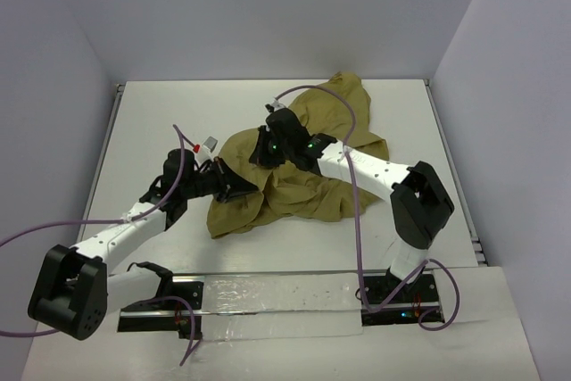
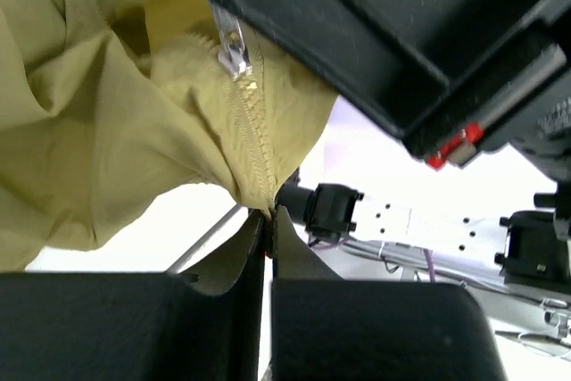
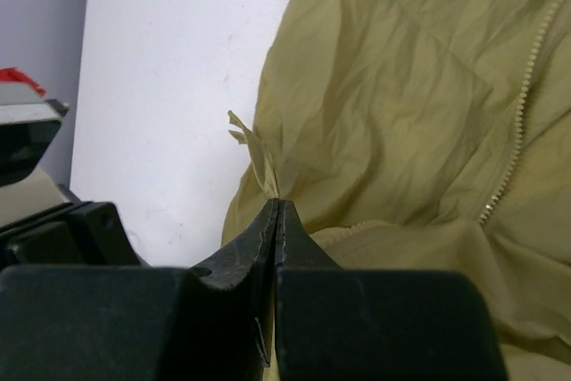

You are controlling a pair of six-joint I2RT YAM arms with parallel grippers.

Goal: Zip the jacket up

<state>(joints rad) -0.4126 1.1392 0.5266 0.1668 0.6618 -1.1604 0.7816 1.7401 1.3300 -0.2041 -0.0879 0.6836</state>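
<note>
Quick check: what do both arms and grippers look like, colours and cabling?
The left arm and right arm both have white links between bulky black joint housings, each trailing a purple cable. The left gripper and right gripper have matte black wedge-shaped fingers. Two green lights glow near the right wrist.

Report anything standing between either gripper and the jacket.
Nothing visible does. The left gripper is shut on the edge of the jacket at the foot of the zipper, and the right gripper is shut on a thin fold of its cloth. Both touch it directly.
</note>
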